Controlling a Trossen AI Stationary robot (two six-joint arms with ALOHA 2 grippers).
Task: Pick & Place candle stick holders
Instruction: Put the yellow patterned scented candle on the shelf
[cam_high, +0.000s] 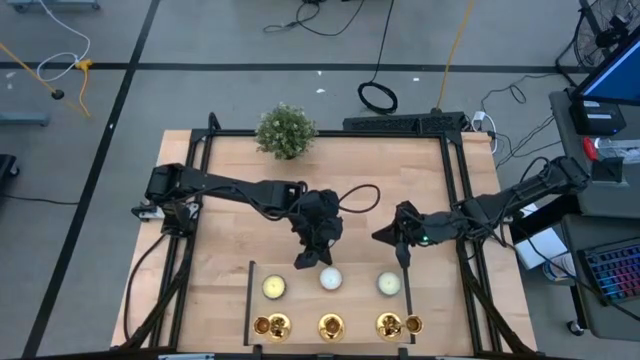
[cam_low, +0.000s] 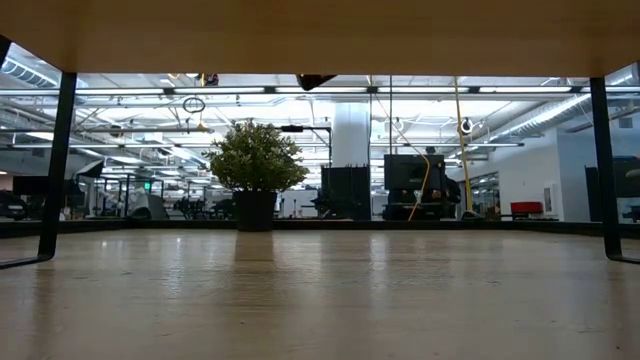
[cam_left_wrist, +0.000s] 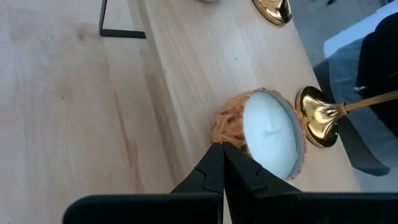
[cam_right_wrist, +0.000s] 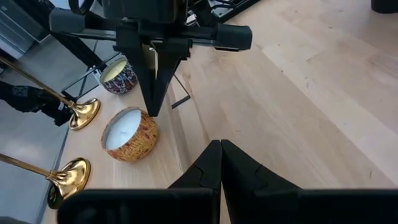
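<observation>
The left gripper (cam_high: 307, 262) is seen with its two fingers pressed together and nothing between them, poised just behind the middle candle (cam_high: 330, 279), a white candle in an orange patterned tin (cam_left_wrist: 264, 134); in the left wrist view the closed fingertips (cam_left_wrist: 221, 163) lie right at that tin's wall, though contact cannot be told; the right gripper (cam_high: 403, 262) is likewise closed on nothing, held just behind the right candle (cam_high: 389, 284); in the right wrist view its shut fingers (cam_right_wrist: 219, 163) point towards the orange tin (cam_right_wrist: 129, 135), with the left arm's closed fingertips (cam_right_wrist: 153, 106) just above that tin and a dark blue patterned candle (cam_right_wrist: 119, 76) farther off; the three candles are set in a row on a raised wooden shelf over the near part of the table (cam_high: 230, 200), the left candle (cam_high: 274, 288) being yellowish; the three candle stick holders (cam_high: 330, 326) are lined up in front of the candles along the shelf's near edge, their gold bases close to the candles; a bushy green potted plant (cam_high: 285, 131) stands at the far edge of the table, well apart from both grippers.
</observation>
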